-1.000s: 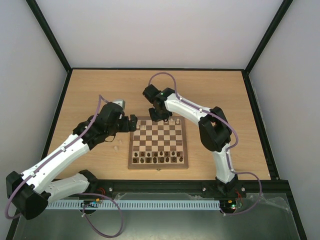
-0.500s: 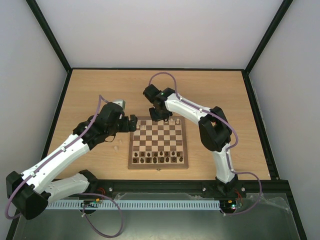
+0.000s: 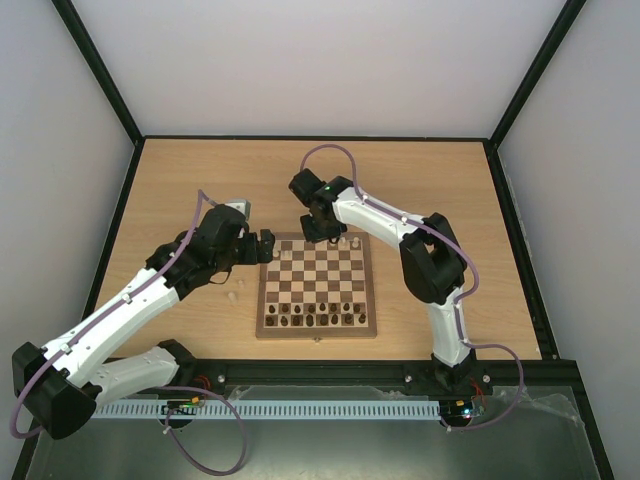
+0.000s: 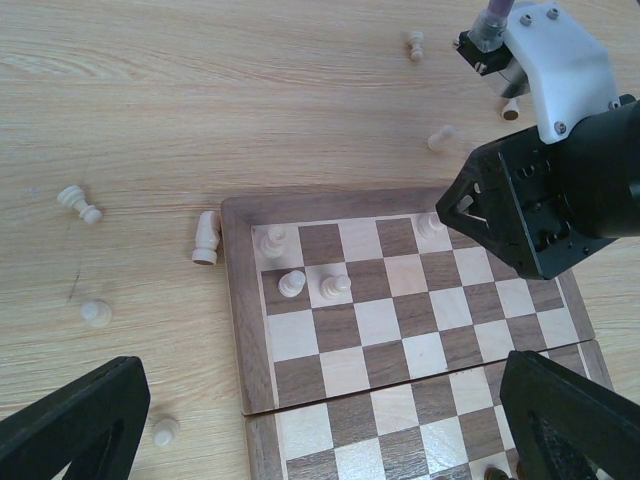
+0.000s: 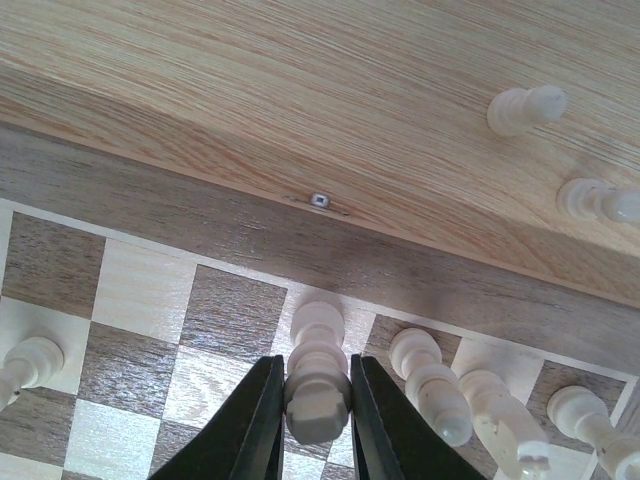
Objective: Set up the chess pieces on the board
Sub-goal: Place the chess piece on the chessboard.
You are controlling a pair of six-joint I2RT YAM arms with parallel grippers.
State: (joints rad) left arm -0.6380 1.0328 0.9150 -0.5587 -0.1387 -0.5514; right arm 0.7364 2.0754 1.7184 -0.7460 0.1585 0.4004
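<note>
The board (image 3: 262, 300) lies in the middle of the table. My right gripper (image 3: 322, 232) is over its far edge, shut on a cream chess piece (image 5: 317, 385) that stands upright on a back-row square next to the border (image 5: 200, 215). More cream pieces (image 5: 430, 385) stand to its right, and one (image 5: 30, 360) to its left. My left gripper (image 3: 268, 245) hovers at the board's far left corner, open wide and empty (image 4: 330, 420). Below it, cream pieces (image 4: 291, 283) stand on the corner squares. The right arm hides part of the back row in the top view.
Loose cream pieces lie on the table left of the board (image 4: 206, 238) (image 4: 80, 203) (image 4: 96, 313) and beyond it (image 4: 440, 137) (image 5: 525, 108). Dark brown chessmen (image 3: 315, 318) fill the near rows. Black frame rails edge the table.
The right arm has shifted very slightly to the right with the piece in its jaws. The left arm has not moved.
</note>
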